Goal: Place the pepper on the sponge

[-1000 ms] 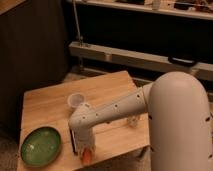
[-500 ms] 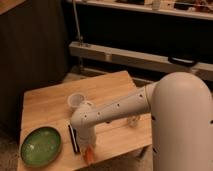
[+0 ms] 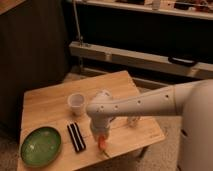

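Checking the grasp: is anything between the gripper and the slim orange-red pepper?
Nothing visible does. The gripper holds the slim orange-red pepper near the wooden table's front edge; the black striped rectangular block lies beside them, toward the round green plate, apart from both.

A lab or workshop: metal rails (image 3: 131, 57) on a dark wall (image 3: 145, 31), the claw (image 3: 100, 137) low over a wooden table (image 3: 50, 102)

pepper (image 3: 103, 144) seemingly in gripper (image 3: 101, 137), right of block (image 3: 76, 137)
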You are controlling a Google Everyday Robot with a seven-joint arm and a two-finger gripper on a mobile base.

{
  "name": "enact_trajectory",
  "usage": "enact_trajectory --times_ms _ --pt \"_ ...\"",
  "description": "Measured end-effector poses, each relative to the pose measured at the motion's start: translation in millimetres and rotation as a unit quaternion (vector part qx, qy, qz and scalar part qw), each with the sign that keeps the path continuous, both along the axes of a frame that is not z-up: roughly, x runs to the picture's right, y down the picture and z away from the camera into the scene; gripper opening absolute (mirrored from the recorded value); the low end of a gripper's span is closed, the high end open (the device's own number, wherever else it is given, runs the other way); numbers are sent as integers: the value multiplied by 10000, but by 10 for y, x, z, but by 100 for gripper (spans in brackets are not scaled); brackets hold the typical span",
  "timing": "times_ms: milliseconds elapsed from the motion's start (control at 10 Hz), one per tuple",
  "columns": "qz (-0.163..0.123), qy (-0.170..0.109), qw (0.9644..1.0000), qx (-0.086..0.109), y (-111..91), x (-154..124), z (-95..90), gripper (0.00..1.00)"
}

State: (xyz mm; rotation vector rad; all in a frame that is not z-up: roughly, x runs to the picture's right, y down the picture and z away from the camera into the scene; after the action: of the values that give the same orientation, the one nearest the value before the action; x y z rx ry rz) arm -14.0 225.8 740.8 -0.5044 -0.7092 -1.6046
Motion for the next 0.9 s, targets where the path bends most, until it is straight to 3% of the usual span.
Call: enact_trajectory --times_ms 200,400,500,600,800,900 --pt "231 -129 9993 261 -410 408 34 0" --pt "205 -750 9956 525 -793 542 133 0" --pt "131 -1434 9871 695 -1025 535 216 0" --pt "-34 -1859 9795 772 -1155 456 268 0" --pt "-508 -2400 9655 876 -1367 128 409 0" --pt "-789 -2435 9629 856 -1431 25 509 0"
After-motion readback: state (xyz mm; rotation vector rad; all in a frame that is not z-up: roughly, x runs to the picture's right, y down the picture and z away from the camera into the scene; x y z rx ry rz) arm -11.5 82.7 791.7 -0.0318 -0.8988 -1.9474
